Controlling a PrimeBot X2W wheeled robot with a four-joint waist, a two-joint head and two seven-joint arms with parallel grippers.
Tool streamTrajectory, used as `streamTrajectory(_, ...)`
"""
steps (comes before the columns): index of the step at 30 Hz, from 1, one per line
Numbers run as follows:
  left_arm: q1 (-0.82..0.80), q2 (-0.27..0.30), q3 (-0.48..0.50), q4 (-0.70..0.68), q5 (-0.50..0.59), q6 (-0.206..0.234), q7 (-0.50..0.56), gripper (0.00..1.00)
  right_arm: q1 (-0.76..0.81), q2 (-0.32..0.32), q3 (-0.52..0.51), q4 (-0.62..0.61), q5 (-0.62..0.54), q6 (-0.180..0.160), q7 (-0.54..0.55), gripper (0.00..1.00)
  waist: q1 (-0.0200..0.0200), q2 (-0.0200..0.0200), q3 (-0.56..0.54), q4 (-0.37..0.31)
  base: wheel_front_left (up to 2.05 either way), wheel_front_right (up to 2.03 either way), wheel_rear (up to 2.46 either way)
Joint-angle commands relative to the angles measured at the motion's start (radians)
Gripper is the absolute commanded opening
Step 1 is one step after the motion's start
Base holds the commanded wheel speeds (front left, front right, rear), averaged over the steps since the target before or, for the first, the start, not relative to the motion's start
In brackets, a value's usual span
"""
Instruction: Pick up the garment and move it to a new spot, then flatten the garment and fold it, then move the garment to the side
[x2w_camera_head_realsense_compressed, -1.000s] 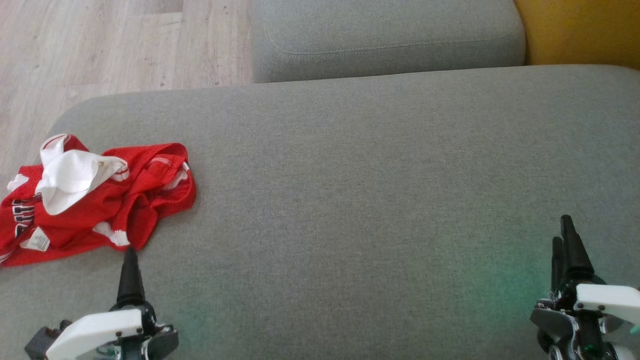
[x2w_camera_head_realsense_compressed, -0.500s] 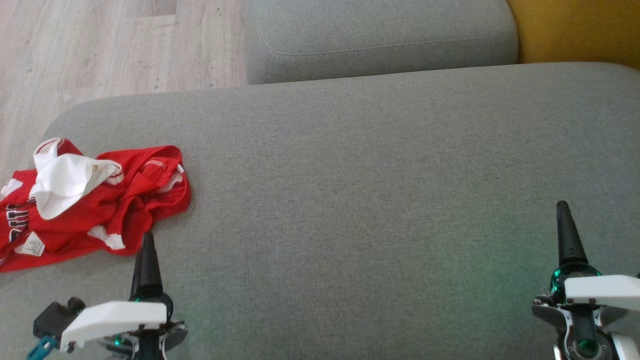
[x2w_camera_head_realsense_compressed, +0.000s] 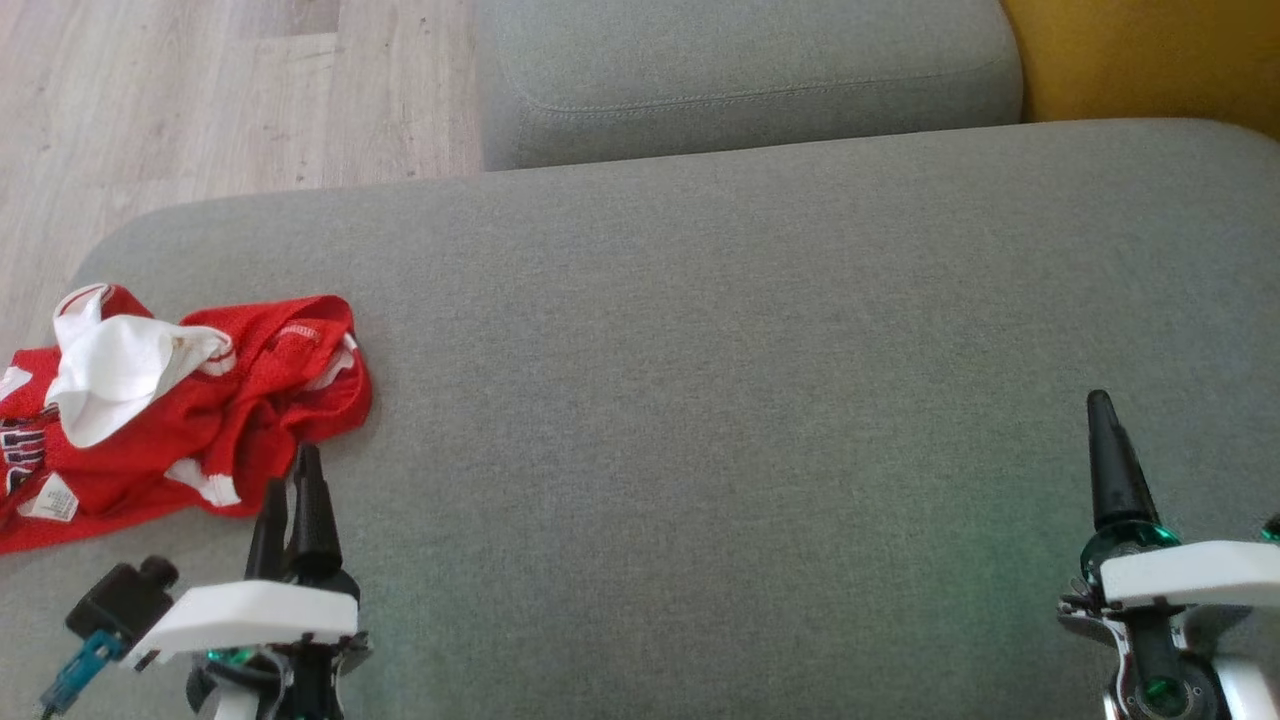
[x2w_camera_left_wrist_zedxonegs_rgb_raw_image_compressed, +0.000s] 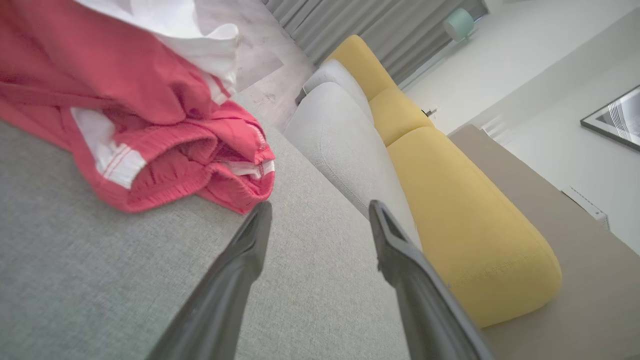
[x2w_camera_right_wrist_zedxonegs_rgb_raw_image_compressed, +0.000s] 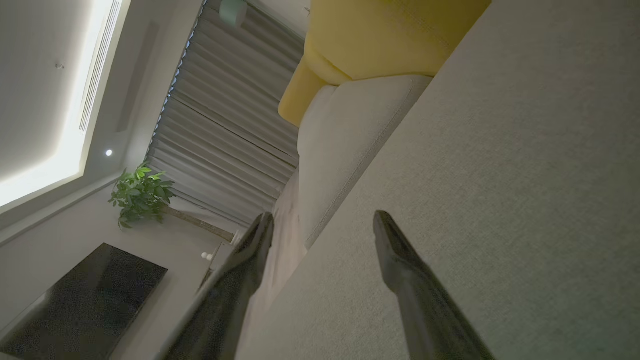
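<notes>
The crumpled red-and-white mesh garment (x2w_camera_head_realsense_compressed: 210, 420), probably a sports jersey, lies at the left edge of the grey sofa cushion (x2w_camera_head_realsense_compressed: 700, 330). The left gripper (x2w_camera_head_realsense_compressed: 292, 468), jaws apart, sits just beside its near right hem. The right gripper (x2w_camera_right_wrist_zedxonegs_rgb_raw_image_compressed: 324, 215), jaws also parted and empty, hovers by the cushion's near right corner.

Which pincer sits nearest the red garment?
The left pincer: its tips sit just short of the garment, while the right pincer hangs far across the grey cushion.
</notes>
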Motion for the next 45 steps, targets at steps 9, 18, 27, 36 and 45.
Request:
streamTrajectory(9, -0.054, 0.036, -0.015, -0.028, 0.129, 0.015, -0.023, 1.0, -0.012, -0.033, 0.033, -0.071, -0.129, 0.0, 0.012, 1.0, 0.0, 0.0, 0.004, -0.01, 0.0, 0.0, 0.0)
streamTrajectory(18, -0.05, 0.049, -0.028, -0.026, 0.232, 0.041, -0.037, 1.0, -0.011, -0.044, 0.052, -0.096, -0.226, 0.0, 0.019, 1.0, 0.0, 0.0, 0.013, -0.016, 0.0, 0.0, 0.0)
streamTrajectory(27, -0.038, 0.064, -0.038, -0.031, 0.329, 0.066, -0.057, 1.0, -0.012, -0.058, 0.072, -0.112, -0.32, 0.0, 0.03, 1.0, 0.0, 0.0, 0.018, -0.018, 0.0, 0.0, 0.0)
streamTrajectory(36, -0.025, 0.069, -0.032, -0.041, 0.395, 0.092, -0.085, 1.0, -0.009, -0.062, 0.084, -0.13, -0.403, 0.0, 0.037, 1.0, 0.0, 0.0, 0.018, -0.02, 0.0, 0.0, 0.0)
streamTrajectory(45, -0.009, 0.09, -0.038, -0.057, 0.484, 0.113, -0.106, 1.0, -0.002, -0.069, 0.102, -0.155, -0.493, 0.0, 0.045, 1.0, 0.0, 0.0, 0.019, -0.023, 0.0, 0.0, 0.0)
